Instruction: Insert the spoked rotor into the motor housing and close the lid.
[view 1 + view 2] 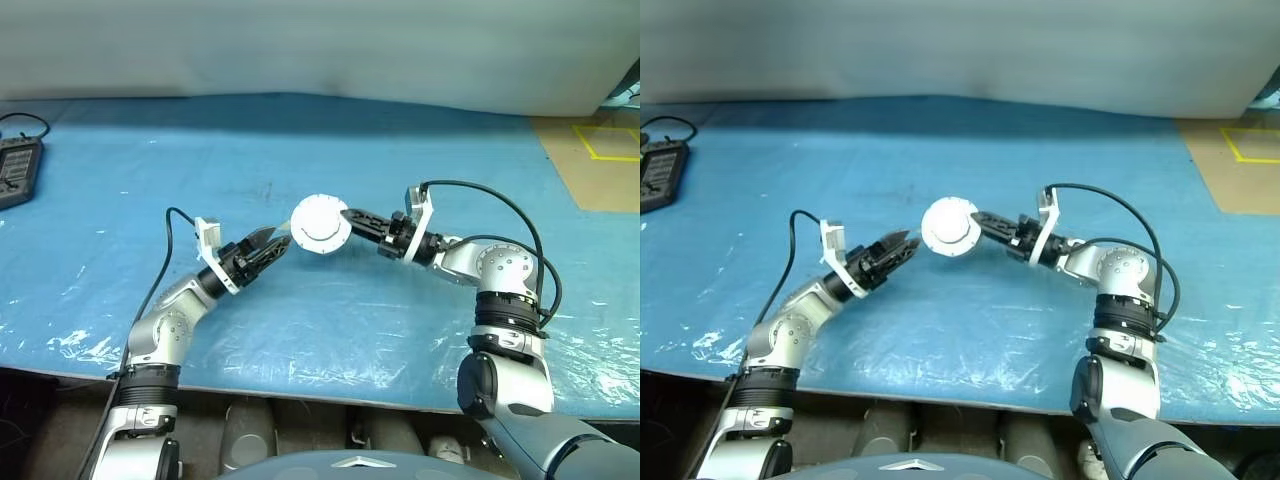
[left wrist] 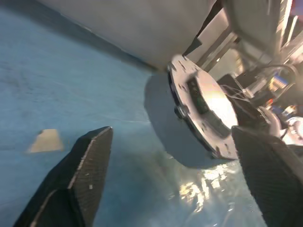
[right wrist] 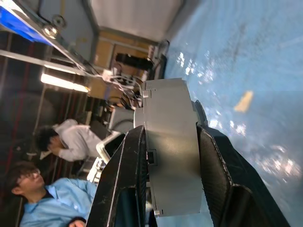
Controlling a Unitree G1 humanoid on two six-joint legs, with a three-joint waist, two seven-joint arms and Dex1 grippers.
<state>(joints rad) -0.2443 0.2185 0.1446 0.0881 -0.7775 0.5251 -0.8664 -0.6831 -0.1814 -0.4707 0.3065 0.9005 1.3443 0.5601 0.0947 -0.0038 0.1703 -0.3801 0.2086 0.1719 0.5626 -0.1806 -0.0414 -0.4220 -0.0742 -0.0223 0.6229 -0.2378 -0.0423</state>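
Head views: round silver motor housing (image 1: 321, 225), lid shut, held above the blue table (image 1: 420, 140), pinched at its edge by the right gripper (image 1: 347, 217). Left gripper (image 1: 278, 243) just beside it, apart.

Left wrist view: fingers (image 2: 87, 161) spread wide, housing between and beyond them.

Right wrist view: fingers (image 3: 127, 161) clamp the housing's flat faces; two people in the background.

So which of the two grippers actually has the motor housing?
The right gripper: its fingers clamp the closed motor housing by its sides above the blue table. The left gripper stands open beside it, holding nothing.
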